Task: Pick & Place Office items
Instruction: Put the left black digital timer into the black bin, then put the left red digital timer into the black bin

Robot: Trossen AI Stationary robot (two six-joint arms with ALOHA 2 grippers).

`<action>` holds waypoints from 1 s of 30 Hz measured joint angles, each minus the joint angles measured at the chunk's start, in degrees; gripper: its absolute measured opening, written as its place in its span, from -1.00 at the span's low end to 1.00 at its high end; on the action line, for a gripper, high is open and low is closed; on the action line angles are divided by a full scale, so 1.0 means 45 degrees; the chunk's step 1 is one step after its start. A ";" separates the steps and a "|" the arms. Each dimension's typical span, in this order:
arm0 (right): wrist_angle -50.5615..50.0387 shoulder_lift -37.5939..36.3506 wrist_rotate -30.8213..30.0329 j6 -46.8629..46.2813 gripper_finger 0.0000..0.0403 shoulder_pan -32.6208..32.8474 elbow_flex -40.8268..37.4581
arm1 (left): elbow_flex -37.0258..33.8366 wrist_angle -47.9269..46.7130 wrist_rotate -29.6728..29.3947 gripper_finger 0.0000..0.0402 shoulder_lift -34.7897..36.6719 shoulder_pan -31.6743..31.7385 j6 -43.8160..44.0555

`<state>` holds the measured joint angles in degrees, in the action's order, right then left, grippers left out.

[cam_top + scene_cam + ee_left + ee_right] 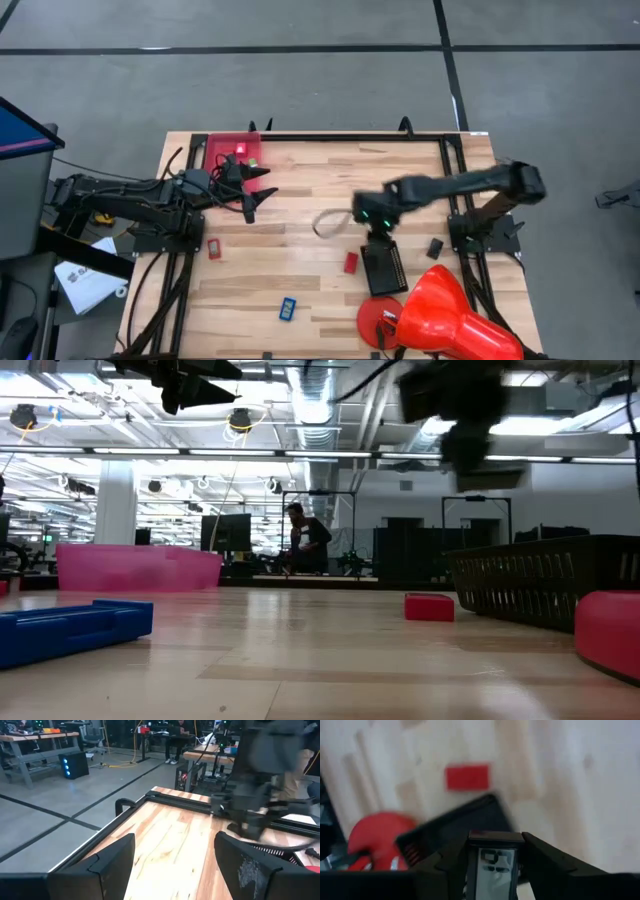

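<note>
While our right gripper pinches a small silvery-faced item by its flat sides above the black tray, it looks light, rigid, slick; left gripper hangs wide open, idle.

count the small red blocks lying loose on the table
2: one red block near the left side of the table, beside the left arm's base; another mid-table, just left of the black tray. More may be hidden inside the pink bin or under the arms.
</note>
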<state>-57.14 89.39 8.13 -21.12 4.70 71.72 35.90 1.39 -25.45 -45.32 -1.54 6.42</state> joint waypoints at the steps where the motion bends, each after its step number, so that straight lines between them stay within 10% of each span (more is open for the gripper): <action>1: 0.0217 -0.0384 -0.0108 -0.0453 -0.17 0.0417 -0.0477 | 0.0000 0.0001 0.0000 0.30 0.0001 0.0000 -0.0005; 9: 0.2365 -0.0789 -0.1186 -0.1617 -0.28 0.2522 -0.2566 | 0.0000 -0.0011 -0.0115 0.30 0.0007 0.0000 -0.0013; 30: 0.5813 -0.0191 -0.1061 -0.2381 -0.03 0.2419 -0.3063 | 0.0015 -0.3981 -0.0583 0.30 0.2754 0.0248 0.2403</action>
<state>-30.99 88.52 3.35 -31.83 15.59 57.93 35.97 -16.53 -28.07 -32.93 -0.43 17.23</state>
